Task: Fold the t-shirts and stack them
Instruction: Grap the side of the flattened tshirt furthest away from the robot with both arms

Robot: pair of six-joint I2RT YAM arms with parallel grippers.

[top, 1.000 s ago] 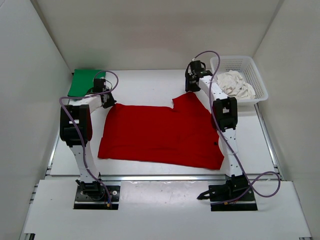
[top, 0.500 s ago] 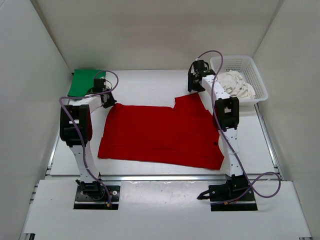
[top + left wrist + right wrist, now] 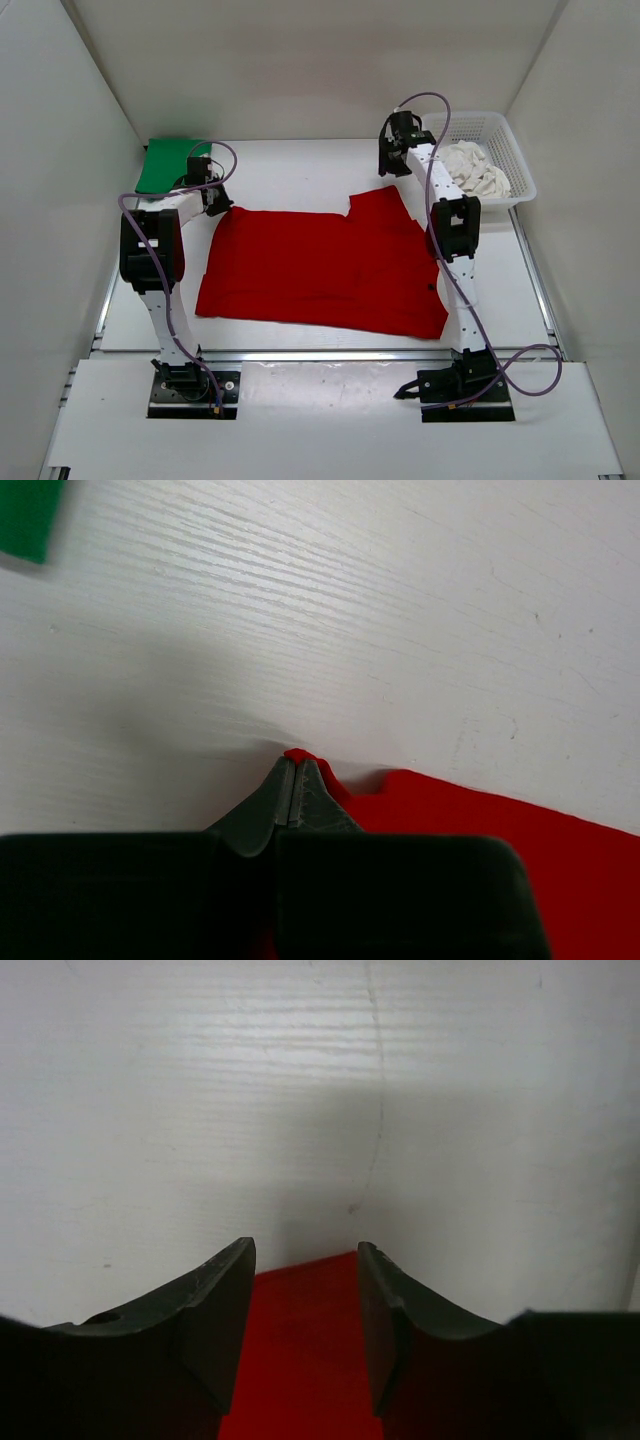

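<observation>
While spread flat across the middle of the table (image 3: 300, 170), pinched at far left corner: red t-shirt (image 3: 320, 270); clamps that corner with left gripper (image 3: 295, 770), fingers together on cloth; hovers at far right edge with right gripper (image 3: 305, 1258), fingers apart over red cloth, contact unclear; green t-shirt (image 3: 168, 165) folded far left; off-white t-shirt (image 3: 472, 168) crumpled in basket (image 3: 521, 165) far right.

T-shirts: 3; one green (image 3: 170, 163), one red (image 3: 320, 270), one off-white (image 3: 472, 168). Basket (image 3: 465, 115): 1. Arms: 2; left arm (image 3: 152, 250), right arm (image 3: 452, 225).
</observation>
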